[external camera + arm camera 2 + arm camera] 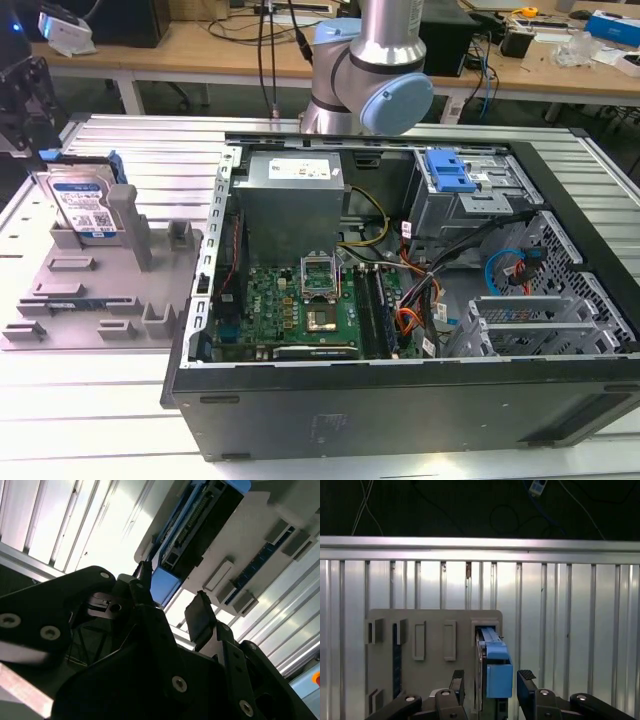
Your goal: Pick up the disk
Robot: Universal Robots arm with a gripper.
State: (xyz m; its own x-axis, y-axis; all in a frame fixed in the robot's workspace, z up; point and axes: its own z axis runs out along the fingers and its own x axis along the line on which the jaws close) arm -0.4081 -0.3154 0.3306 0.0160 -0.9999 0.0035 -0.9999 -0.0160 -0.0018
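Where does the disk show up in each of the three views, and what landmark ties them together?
Exterior view: the disk stands upright in the grey fixture tray, at the exterior view's left.
First wrist view: the disk is edge-on, its blue rail between the open fingers.
Second wrist view: its dark edge lies beyond the fingers.
Shared landmark: the grey fixture tray.

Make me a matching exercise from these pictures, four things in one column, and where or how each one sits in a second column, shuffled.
Things
1. flat metal disk with blue-and-white label
2. black gripper
3. blue plastic bracket
4. grey plastic fixture tray

Places or states
A. inside the open black computer case
B. lying flat on the ribbed metal table
C. open, straddling the disk's edge
D. standing on edge in a slot

Pairs: 1-D, 2-C, 3-A, 4-B
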